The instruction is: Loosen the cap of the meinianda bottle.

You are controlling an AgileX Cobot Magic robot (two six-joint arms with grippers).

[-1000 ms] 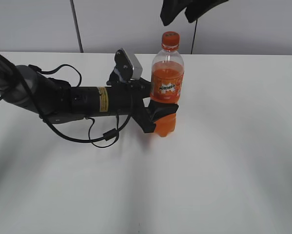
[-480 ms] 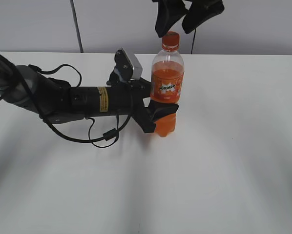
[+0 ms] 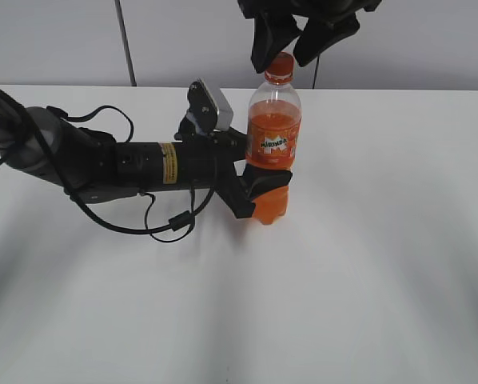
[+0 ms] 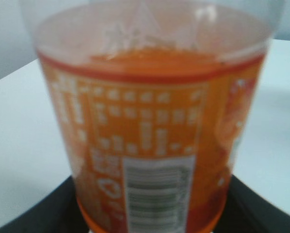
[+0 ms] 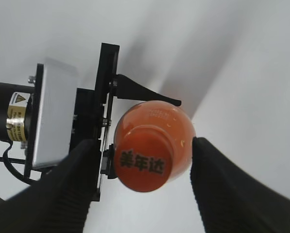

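Observation:
The meinianda bottle (image 3: 273, 140) stands upright on the white table, full of orange drink, with its orange cap (image 3: 280, 66) on. My left gripper (image 3: 259, 192) is shut on the bottle's lower body from the left; the label and barcode (image 4: 157, 194) fill the left wrist view. My right gripper (image 3: 291, 44) hangs open from above, its black fingers on either side of the cap and apart from it. In the right wrist view the cap (image 5: 144, 164) lies between the two fingers (image 5: 82, 179), with clear gaps on both sides.
The left arm (image 3: 103, 164) lies across the table's left half with loose cables (image 3: 171, 220) beside it. The white table (image 3: 367, 264) spreads to the right and front. A grey wall stands behind.
My right gripper has come down from above until its open fingers straddle the cap. The left arm and the bottle have not moved.

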